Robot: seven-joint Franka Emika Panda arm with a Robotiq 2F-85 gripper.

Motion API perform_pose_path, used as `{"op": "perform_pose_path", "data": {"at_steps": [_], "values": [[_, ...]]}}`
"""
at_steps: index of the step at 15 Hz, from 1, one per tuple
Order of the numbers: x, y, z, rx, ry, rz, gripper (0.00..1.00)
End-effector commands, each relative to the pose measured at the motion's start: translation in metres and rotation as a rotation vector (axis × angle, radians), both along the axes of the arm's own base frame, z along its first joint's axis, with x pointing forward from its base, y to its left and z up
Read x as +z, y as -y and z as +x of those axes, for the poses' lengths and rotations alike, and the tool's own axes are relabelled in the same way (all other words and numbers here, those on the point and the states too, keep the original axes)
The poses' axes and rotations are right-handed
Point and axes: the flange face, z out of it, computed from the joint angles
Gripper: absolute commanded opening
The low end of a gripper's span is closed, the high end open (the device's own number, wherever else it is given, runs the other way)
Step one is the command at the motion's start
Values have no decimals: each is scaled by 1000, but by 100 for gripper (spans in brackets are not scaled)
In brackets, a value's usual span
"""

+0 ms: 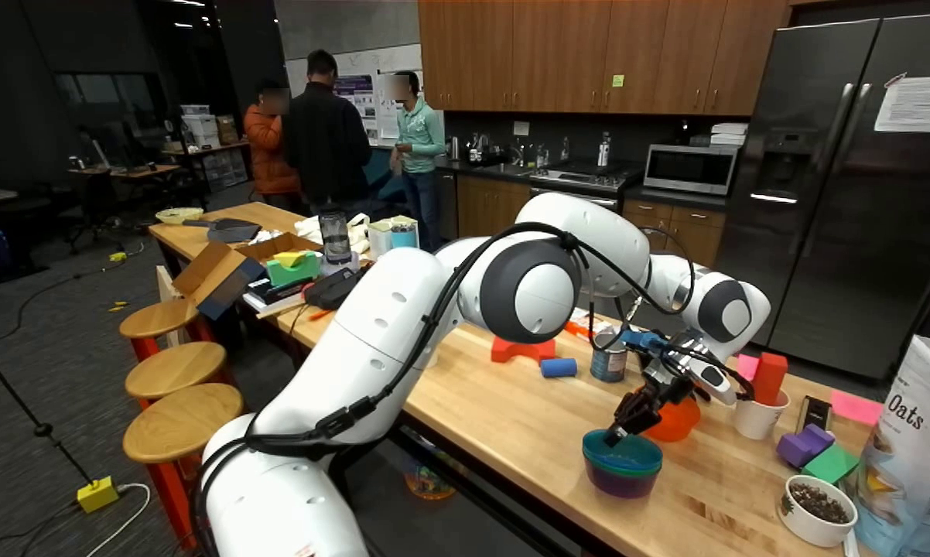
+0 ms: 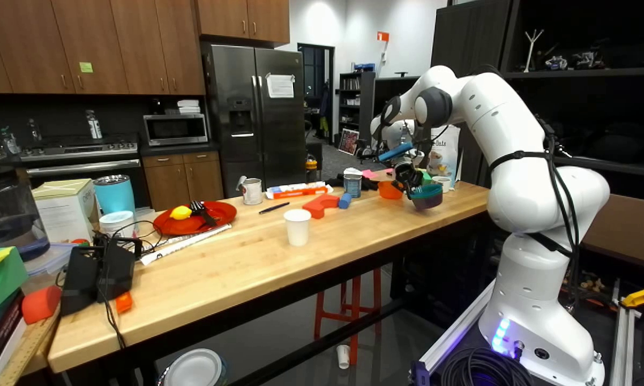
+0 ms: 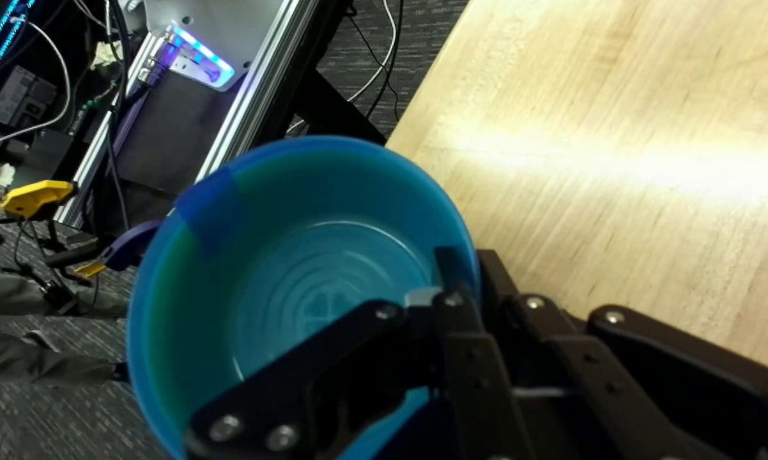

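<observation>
Claw [image 3: 473, 269] clamped on the rim of a blue bowl [image 3: 320, 275], table edge [image 3: 430, 83] near it, wooden tabletop [image 3: 614, 268] stretching alongside

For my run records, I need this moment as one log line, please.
pincer: closed; teal bowl: gripped at rim; purple bowl: under teal one; orange bowl: nearby

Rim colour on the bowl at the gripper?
The rim is blue; shows best in the wrist view.
</observation>
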Motion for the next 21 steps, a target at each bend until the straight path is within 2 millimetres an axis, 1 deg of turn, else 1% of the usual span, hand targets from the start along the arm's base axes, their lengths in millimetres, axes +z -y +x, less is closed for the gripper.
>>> {"op": "perform_pose_path", "data": {"at_steps": [1, 7, 10, 14, 16, 19, 21], "values": [[33, 12, 2, -18, 28, -44, 2], [80, 43, -5, -45, 119, -96, 2], [103, 48, 0, 26, 208, -87, 2], [129, 42, 12, 218, 317, -29, 2], [140, 34, 20, 325, 346, -6, 2], [147, 24, 29, 445, 360, 30, 2], [146, 16, 34, 531, 353, 62, 2]]}}
